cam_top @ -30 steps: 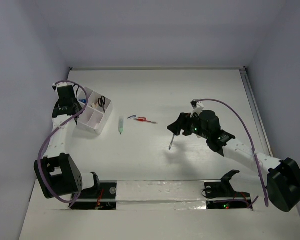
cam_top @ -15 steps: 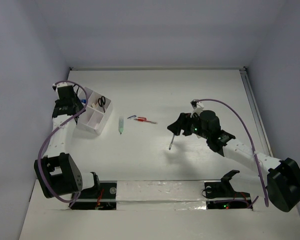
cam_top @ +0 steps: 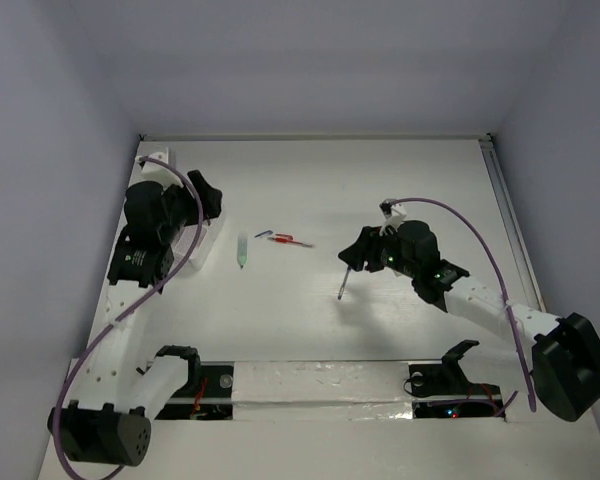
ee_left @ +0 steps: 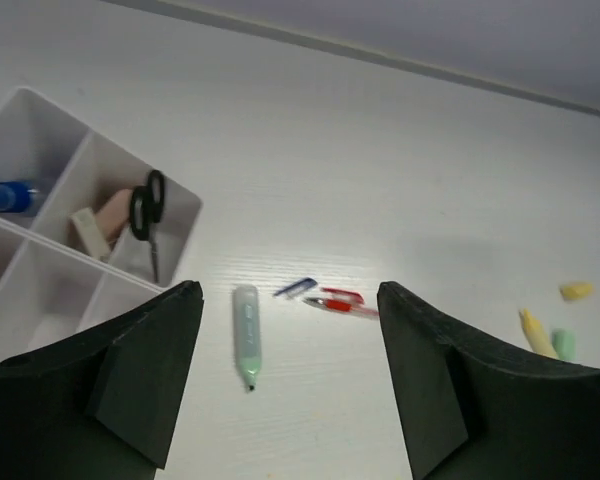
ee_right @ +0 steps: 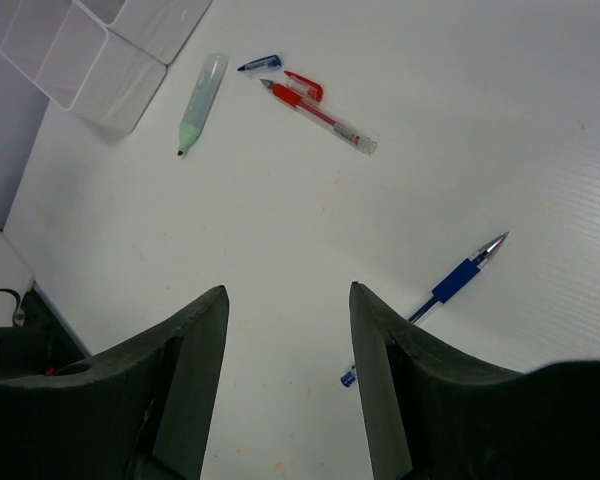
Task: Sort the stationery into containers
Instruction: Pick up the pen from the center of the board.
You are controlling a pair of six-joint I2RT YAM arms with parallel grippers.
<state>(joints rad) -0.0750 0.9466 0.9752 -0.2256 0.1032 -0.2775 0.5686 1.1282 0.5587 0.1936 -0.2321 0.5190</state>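
Left gripper (ee_left: 290, 385) and right gripper (ee_right: 288, 385) hang, jaws spread.

White wood-grain table (cam_top: 380, 180) across the middle of the top view. Pale lilac back wall (cam_top: 320, 70) along the top, matching side walls (cam_top: 30, 200) at left and right. Thin metal rail (cam_top: 504, 210) down the table's right edge. Glossy white strip (cam_top: 320, 385) along the bottom.

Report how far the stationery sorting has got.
Done: scissors, pink eraser, tan eraser and a blue item sit in the organiser. In hand: nothing; left gripper and right gripper are both open, empty. Left on the table: green marker, red pen, blue pen, small blue piece, yellow marker, loose yellow and green caps.
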